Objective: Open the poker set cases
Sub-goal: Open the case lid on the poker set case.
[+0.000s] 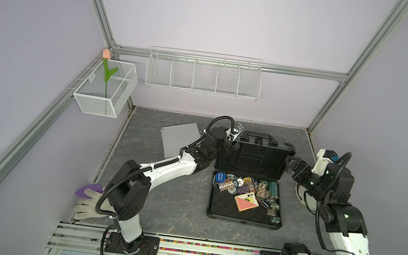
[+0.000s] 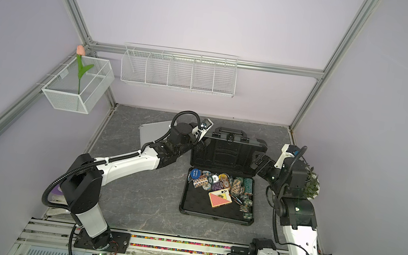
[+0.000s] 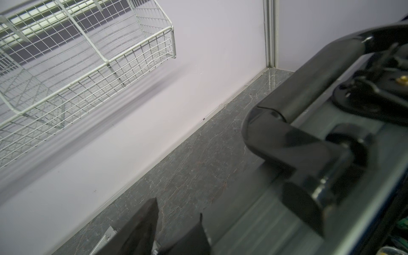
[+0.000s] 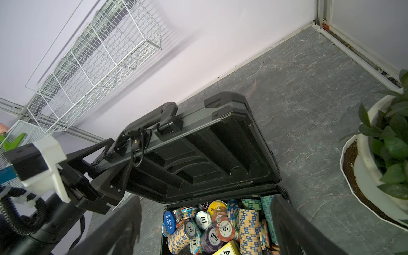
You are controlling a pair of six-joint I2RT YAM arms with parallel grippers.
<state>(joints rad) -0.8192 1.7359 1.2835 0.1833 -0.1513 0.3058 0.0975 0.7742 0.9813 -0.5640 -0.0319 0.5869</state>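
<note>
- Left tool (image 1: 231,148): jaws closed on the dark case's lid, mid-frame; the shut silver case (image 1: 178,140) lies flat on the desk (image 1: 159,208) just to its left, so this arm is nearer.
- Dark case (image 1: 220,212), right of centre: already open, lid (image 1: 252,162) raised between both tools.
- Right tool (image 1: 290,165): jaws apart beside the lid's right edge.

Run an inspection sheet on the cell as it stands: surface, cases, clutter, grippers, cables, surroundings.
Surface: grey marbled tabletop.
Job's things: dark case open, lid raised, chips and cards loose in its base; silver case closed, behind the left arm.
Clutter: glove by left arm's base; potted plant beside right arm.
Grippers: left gripper closed on the lid's handle-side corner; right gripper open by its opposite edge.
Cables: black conduits loop along both arms.
Surroundings: divided wire basket on back wall; mesh basket holding a tulip on side wall.
</note>
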